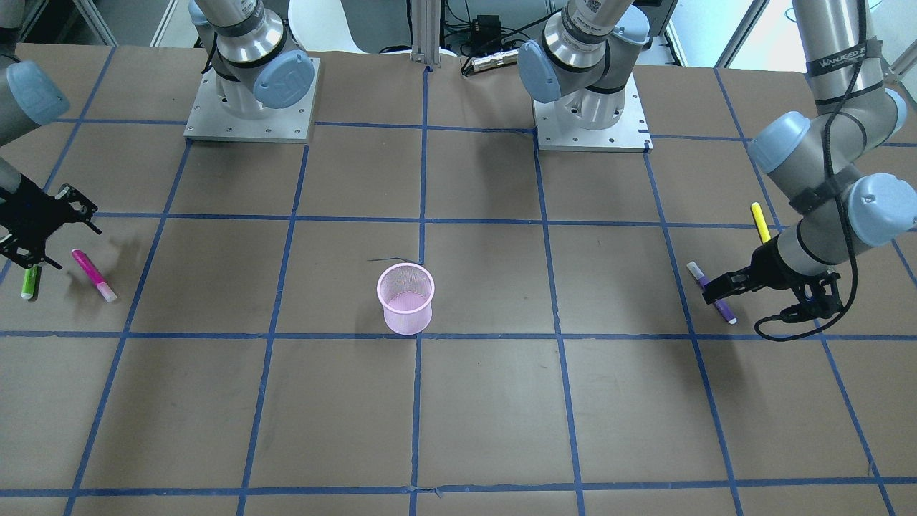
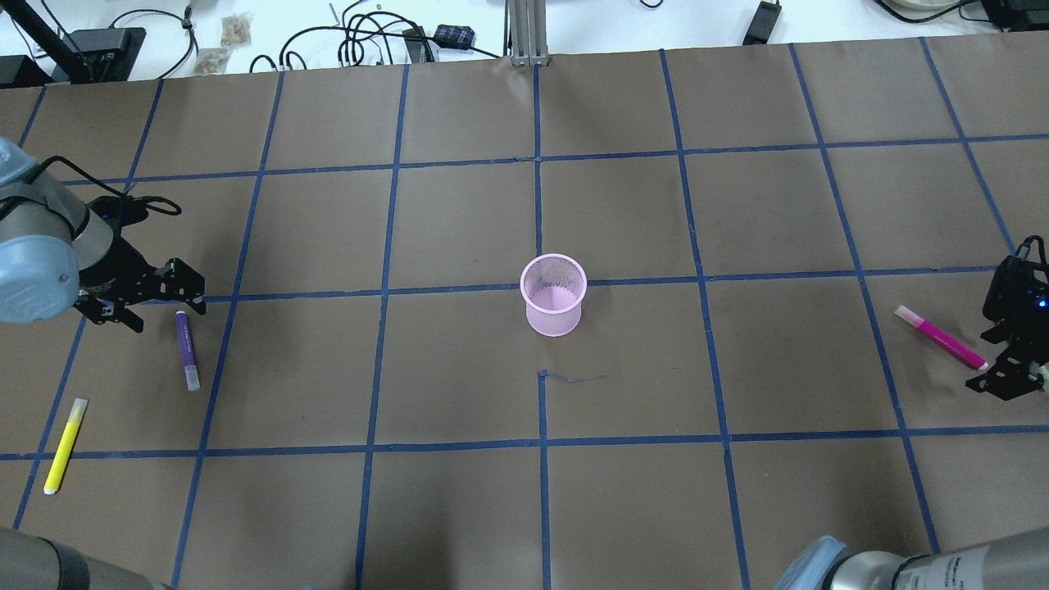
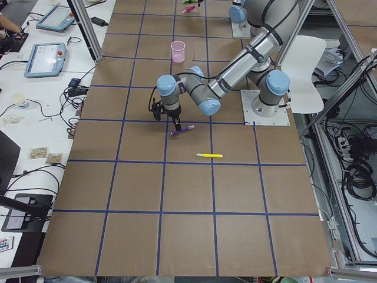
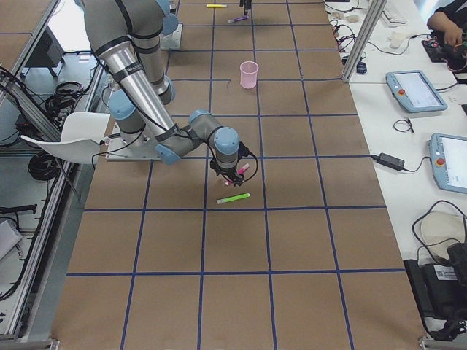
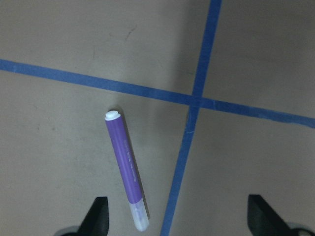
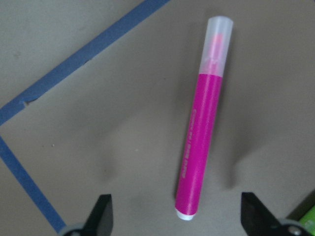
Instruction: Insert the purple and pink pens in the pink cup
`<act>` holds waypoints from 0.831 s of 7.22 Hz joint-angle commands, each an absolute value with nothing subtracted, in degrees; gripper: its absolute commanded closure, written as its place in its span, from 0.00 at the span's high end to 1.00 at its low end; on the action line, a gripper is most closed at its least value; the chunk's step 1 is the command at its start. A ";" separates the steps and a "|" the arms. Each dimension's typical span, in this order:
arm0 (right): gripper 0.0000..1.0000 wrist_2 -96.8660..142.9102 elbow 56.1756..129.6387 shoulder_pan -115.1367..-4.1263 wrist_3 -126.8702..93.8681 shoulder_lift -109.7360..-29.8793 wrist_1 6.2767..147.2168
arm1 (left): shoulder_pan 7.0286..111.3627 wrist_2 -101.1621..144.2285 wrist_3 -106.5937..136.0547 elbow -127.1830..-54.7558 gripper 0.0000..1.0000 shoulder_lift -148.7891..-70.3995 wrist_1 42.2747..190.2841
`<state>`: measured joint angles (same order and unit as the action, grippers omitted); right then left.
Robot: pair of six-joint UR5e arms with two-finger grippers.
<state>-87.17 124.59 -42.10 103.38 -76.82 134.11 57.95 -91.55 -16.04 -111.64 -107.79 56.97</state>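
Both end effectors hang open, each above its own pen. Under the left end effector [image 5: 179, 219] the purple pen [image 5: 127, 169] lies flat on the table [image 2: 737, 508], its long axis across the closing line but offset toward one finger. The right end effector [image 6: 179, 216] straddles the pink pen [image 6: 202, 142] more centrally. The pink cup [image 2: 554, 295] stands upright mid-table, well apart from both pens, with open table between.
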 commanded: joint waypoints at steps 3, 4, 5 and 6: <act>0.57 -87.19 124.54 -42.10 103.18 -76.03 134.12 | 56.95 -92.80 -10.20 -114.52 1.00 -108.98 51.95; 0.44 -87.27 124.45 -42.10 103.01 -76.03 134.12 | 56.95 -92.81 -9.93 -114.52 1.00 -109.85 51.68; 0.13 -87.62 124.45 -42.10 103.27 -76.03 134.12 | 57.04 -92.81 -9.93 -114.52 0.99 -110.12 50.55; 0.00 -87.80 124.37 -42.19 103.18 -76.29 134.12 | 57.04 -92.81 -9.76 -114.43 0.91 -110.13 50.45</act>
<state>-87.54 124.44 -42.13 103.18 -76.09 134.12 57.00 -92.77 -10.00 -114.49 -109.91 50.98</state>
